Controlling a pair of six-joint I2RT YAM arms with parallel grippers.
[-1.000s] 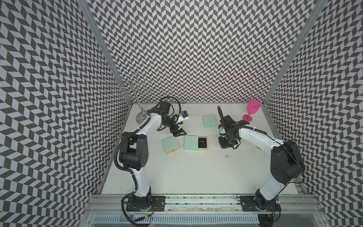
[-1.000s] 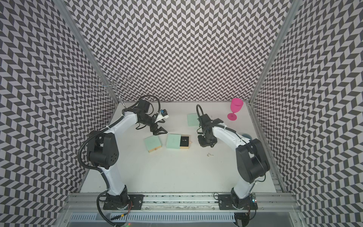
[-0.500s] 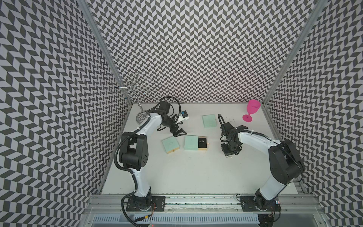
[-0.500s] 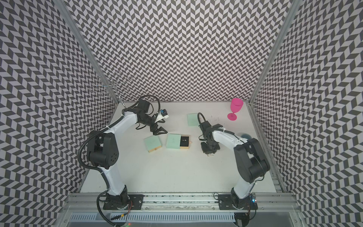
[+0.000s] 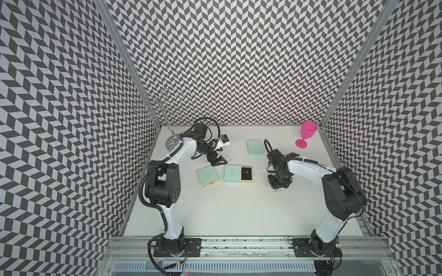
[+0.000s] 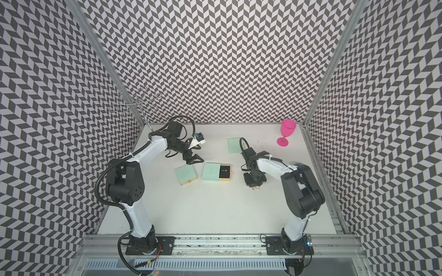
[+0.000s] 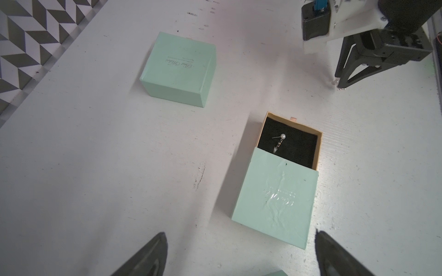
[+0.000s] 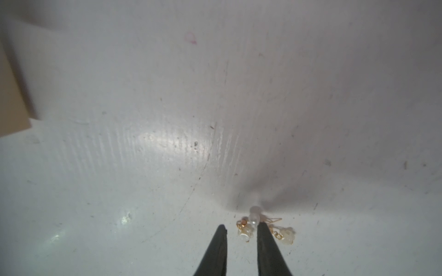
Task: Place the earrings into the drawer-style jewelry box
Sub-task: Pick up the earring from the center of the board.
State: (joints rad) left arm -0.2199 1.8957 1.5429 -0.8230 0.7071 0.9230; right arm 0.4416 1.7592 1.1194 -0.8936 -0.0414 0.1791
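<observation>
Upper left in a top view: wire stand [image 5: 160, 108]. Its thin loops are hard to trace vs the chevron wall, and its base is partly behind the left arm. Left of ctr, the left gripper [image 5: 218, 162] hangs over the table [image 5: 215, 210] w/ jaws spread wide and nothing btwn them. Its wrist view shows only the two fingertips [image 7: 153, 253]; the rest is cut off.

Just below it lies a closed mint box [image 5: 207, 175]. Beside that, at ctr, is the jewelry box [image 5: 232, 173] w/ its drawer [image 5: 246, 176] part-way out toward frame right. One pearl earring [image 7: 280, 141] lies on the black lining, its lower end hidden under the sleeve. A rear mint box [image 5: 255, 147], shut, sits up-right of ctr, apart from the others.

Right of ctr, the right gripper [image 8: 241, 227] is down at the table, jaws a narrow gap apart, straddling one of the earrings [image 8: 246, 232]. That piece touches one finger w/ a gap to the other, so it isn't clamped. A second cluster lies just outside that finger. In both top views they're mere specks at the gripper's lower edge, detail unreadable.

Upper right: pink goblet [image 5: 306, 135], upright near the wall corner.
</observation>
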